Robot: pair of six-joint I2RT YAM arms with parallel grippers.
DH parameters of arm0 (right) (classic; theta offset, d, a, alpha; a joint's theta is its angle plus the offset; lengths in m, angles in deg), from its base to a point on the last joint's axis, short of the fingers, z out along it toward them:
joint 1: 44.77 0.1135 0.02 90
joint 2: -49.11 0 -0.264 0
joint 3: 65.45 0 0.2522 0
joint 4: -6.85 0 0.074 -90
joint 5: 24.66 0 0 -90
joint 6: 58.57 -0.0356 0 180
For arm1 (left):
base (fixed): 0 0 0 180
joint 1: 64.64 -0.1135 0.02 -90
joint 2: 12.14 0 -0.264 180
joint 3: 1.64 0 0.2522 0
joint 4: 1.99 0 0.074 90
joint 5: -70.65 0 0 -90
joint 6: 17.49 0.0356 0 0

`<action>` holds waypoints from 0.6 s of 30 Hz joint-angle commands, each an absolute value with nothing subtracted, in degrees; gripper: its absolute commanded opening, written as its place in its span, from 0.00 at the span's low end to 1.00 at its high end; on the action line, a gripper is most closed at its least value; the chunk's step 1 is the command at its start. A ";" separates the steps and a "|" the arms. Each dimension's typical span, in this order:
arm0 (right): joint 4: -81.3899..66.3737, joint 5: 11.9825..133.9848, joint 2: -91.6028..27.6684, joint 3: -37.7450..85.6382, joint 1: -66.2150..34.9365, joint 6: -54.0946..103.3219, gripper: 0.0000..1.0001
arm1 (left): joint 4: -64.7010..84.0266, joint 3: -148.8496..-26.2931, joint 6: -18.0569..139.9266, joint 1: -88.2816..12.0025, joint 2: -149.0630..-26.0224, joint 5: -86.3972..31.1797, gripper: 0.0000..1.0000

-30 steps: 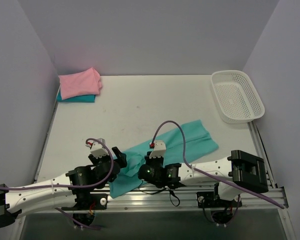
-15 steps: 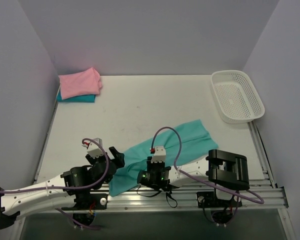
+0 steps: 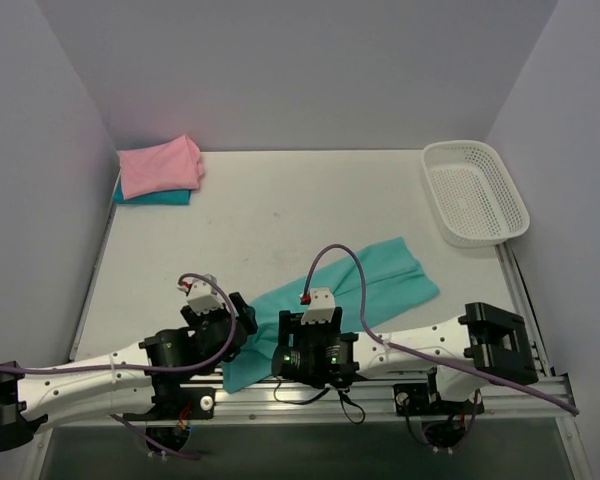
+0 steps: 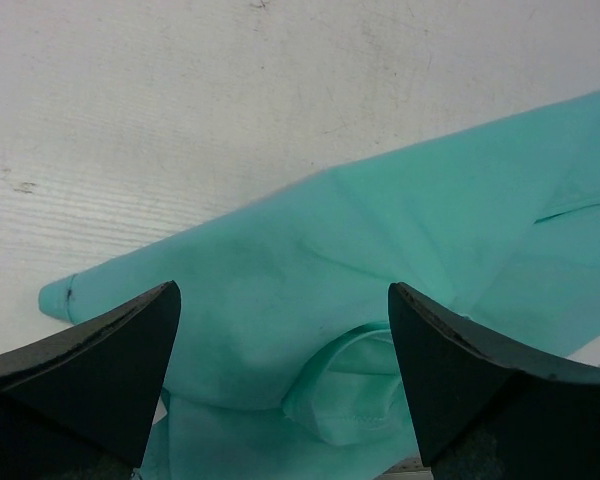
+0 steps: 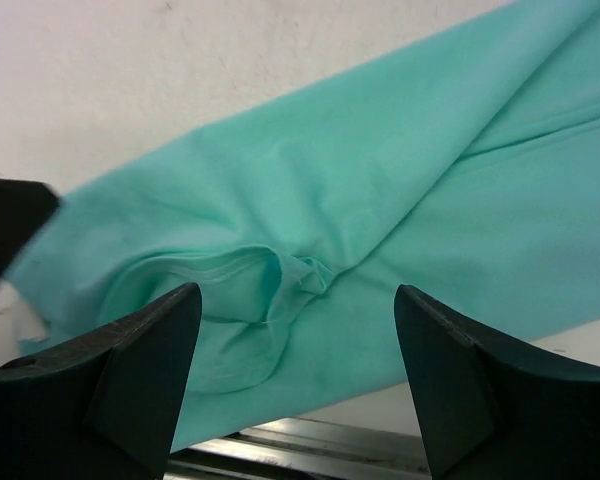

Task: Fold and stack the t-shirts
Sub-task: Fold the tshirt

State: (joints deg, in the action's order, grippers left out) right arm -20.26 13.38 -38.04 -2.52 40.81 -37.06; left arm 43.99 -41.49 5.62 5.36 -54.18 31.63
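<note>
Teal-green t-shirt [image 3: 400,275] lies unfolded and slantwise at the tabletop's [image 3: 280,215] near edge, much as a second ago. The right arm's elbow, which had swung leftward meanwhile, is back by the right rail. The wrist and overhead views show the left tool [image 4: 285,345] and right tool [image 5: 295,335], fingers wide apart over bunched cloth, gripping nothing. Only overhead shows the pink t-shirt [image 3: 158,165] stacked on the darker teal-blue t-shirt [image 3: 155,197] far left, a white mesh basket [image 3: 475,195] far right, and pale walls around.

The teal-green t-shirt [image 5: 400,200] is soft matt cloth — smooth, lightly creased; the table [image 4: 180,100] looks matt, faintly scuffed.
</note>
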 commanded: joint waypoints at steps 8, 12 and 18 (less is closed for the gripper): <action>-40.48 -0.48 -21.91 3.16 47.60 -45.30 0.73 | 26.19 -38.96 0.45 5.41 -69.60 30.84 0.76; -41.36 -1.19 -19.18 2.10 48.84 -46.62 0.72 | 21.53 -40.62 0.09 5.50 -76.20 30.14 0.66; -44.70 -2.07 -18.91 1.49 49.89 -50.65 0.72 | 22.14 -45.98 1.41 5.59 -84.19 28.56 0.57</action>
